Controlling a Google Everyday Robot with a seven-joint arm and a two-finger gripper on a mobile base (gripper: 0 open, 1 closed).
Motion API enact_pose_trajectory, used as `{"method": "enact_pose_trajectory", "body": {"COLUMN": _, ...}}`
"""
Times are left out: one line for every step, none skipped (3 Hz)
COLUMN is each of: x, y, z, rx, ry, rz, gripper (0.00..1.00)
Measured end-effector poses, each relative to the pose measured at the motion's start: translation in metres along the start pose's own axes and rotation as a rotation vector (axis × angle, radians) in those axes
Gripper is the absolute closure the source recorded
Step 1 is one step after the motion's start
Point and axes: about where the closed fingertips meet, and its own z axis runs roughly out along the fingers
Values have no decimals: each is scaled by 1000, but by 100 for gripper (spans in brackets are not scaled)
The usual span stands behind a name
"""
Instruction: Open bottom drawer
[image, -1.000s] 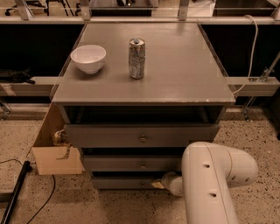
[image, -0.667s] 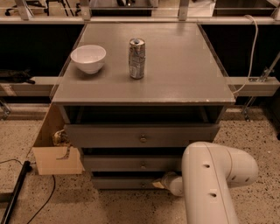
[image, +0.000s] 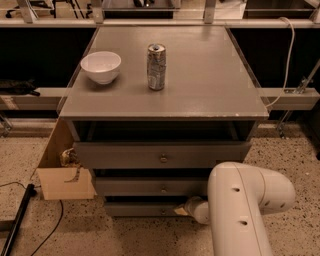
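The grey cabinet has three drawer fronts below its top. The bottom drawer (image: 140, 209) is the narrowest and lowest, with a small round knob (image: 163, 210) at its centre. My gripper (image: 181, 210) reaches in from the right, just right of that knob, at the drawer's face. My white arm (image: 245, 210) covers the right part of the bottom and middle drawers. The top drawer (image: 160, 156) and the middle drawer (image: 150, 187) each stick out a little further than the one below.
A white bowl (image: 101, 66) and a drink can (image: 156, 67) stand on the cabinet top (image: 200, 80). A cardboard box (image: 64, 170) leans against the cabinet's left side. A black cable (image: 20, 220) lies on the speckled floor at the left.
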Motion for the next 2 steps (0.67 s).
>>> {"method": "enact_pose_trajectory", "body": {"x": 5, "y": 0, "z": -8, "rx": -1, "ry": 18, "rz": 20, "gripper": 100}}
{"method": "enact_pose_trajectory", "body": {"x": 15, "y": 5, "z": -24, "rx": -3, "ry": 37, "rz": 46, "gripper": 100}}
